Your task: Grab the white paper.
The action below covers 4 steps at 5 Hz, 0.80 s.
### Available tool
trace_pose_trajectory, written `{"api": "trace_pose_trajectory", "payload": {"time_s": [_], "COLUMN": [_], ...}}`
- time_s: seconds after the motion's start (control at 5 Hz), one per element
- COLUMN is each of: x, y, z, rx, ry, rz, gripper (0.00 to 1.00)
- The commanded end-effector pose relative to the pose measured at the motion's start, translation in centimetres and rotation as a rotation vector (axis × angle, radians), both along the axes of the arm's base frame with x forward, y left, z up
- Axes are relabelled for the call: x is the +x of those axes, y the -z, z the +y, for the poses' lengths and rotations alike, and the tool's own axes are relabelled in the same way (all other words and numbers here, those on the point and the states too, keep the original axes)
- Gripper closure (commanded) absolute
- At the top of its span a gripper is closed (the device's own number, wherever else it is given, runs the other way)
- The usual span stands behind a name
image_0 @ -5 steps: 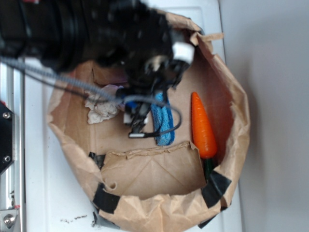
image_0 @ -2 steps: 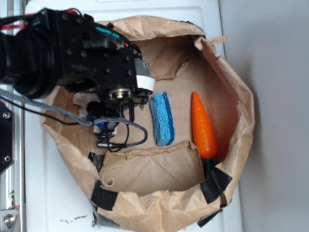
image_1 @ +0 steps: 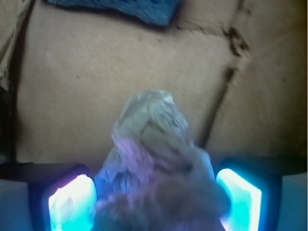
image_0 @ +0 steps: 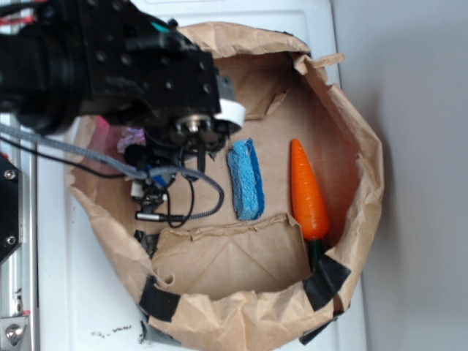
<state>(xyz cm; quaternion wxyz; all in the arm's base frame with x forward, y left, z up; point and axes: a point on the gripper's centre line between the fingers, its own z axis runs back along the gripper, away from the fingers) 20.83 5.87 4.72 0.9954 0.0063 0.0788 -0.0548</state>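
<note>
The white paper [image_1: 154, 159], a crumpled off-white wad tinted purple by the pad light, fills the gap between my gripper's [image_1: 155, 199] two glowing pads [image_1: 72, 202] and reaches both of them. The jaws stand wide apart, one on each side of the wad. In the exterior view my gripper [image_0: 150, 199] points down into the left part of the brown paper bag [image_0: 351, 139]. The arm hides most of the paper there, leaving a small purple-lit bit [image_0: 131, 137] showing.
A blue sponge [image_0: 245, 179] lies just right of the gripper, and its edge [image_1: 120, 7] shows at the top of the wrist view. An orange carrot [image_0: 307, 191] lies further right. The bag's folded flap [image_0: 234, 259] rises at the near side.
The arm shifted left from beside the sponge to the wad and came down around it. In the last half second the fingertips edged a little further left.
</note>
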Motion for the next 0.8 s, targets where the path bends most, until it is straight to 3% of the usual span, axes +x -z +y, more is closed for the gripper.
{"api": "trace_pose_trajectory", "payload": {"time_s": [0.0, 0.2, 0.4, 0.6], "x": [1.3, 1.3, 1.6, 1.4], "y": [-0.2, 1.0, 2.2, 0.8], "z": [0.1, -0.4, -0.9, -0.9], "rx": [0.033, 0.035, 0.030, -0.002], "ry": [-0.019, -0.037, -0.057, -0.040], "rz": [-0.088, -0.122, -0.113, -0.131], "gripper": [0.00, 0.00, 1.00, 1.00]}}
